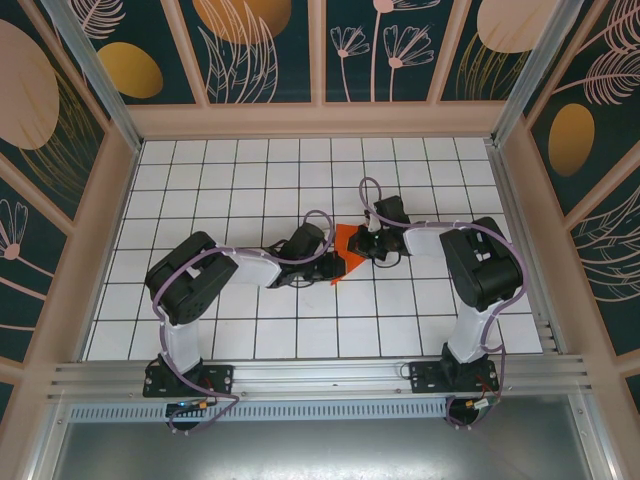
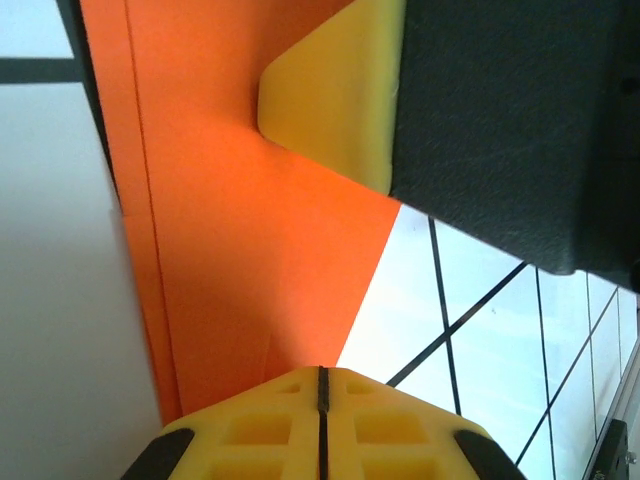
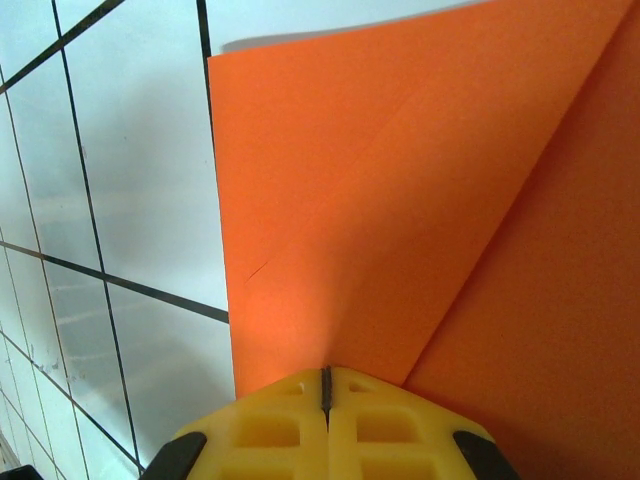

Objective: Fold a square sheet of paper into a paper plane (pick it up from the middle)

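At the near edge of a white grid table (image 1: pixel 250 170), 2 black robot arms are bolted side by side. Both bend inward and meet over the middle of the table.

The left gripper (image 2: pixel 322 390) has its 2 yellow fingers pressed together with only a thin seam between them. The right gripper (image 3: pixel 326 390) is closed the same way. Each set of tips meets the paper (image 1: pixel 347 248); whether they pinch it or only press on it cannot be told.

The paper is bright orange and sits at the table's centre, between the 2 grippers. It is no longer a flat square. The right wrist view shows a diagonal flap folded over a lower layer, and the left wrist view shows a straight crease running beside 1 long edge. From above it looks like a small angular shape, not yet a slim dart.

This seems to be a middle step, with early folds made and wings still to come. The next move probably calls for 1 gripper to pin the paper while the other folds and flattens a clean crease without the thin sheet slipping.
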